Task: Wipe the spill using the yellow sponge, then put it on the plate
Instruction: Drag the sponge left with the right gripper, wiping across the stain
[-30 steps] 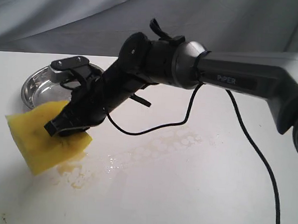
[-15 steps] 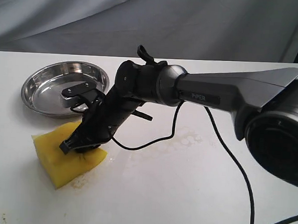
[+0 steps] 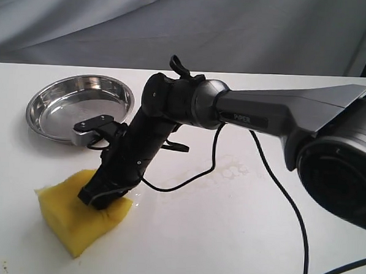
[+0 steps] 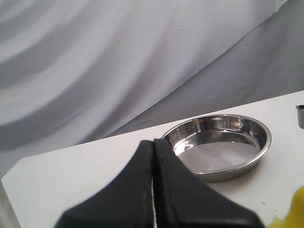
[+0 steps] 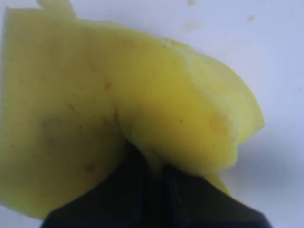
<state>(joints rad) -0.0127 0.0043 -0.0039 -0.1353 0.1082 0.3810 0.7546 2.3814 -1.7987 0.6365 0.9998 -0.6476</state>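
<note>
The yellow sponge (image 3: 74, 220) lies pressed on the white table at the front left, squashed under my right gripper (image 3: 100, 197), which is shut on it. In the right wrist view the sponge (image 5: 95, 95) bulges around the pinched fingers. Pale brownish smears of the spill (image 3: 227, 171) trail across the table right of the sponge. The steel plate (image 3: 48, 127) stands behind the sponge at the back left, with nothing in it. My left gripper (image 4: 153, 180) is shut on nothing, and the plate (image 4: 223, 147) sits just beyond it. A yellow sponge corner (image 4: 297, 211) shows at that view's edge.
The right arm (image 3: 264, 117) reaches across from the right, with its black cable (image 3: 279, 185) looping over the table. A grey cloth backdrop (image 3: 189, 27) hangs behind the table's far edge.
The right gripper has lowered and pulled the sponge toward the front of the table, pressing it flat over the wet patch. The plate, earlier partly covered, is now mostly in view.
</note>
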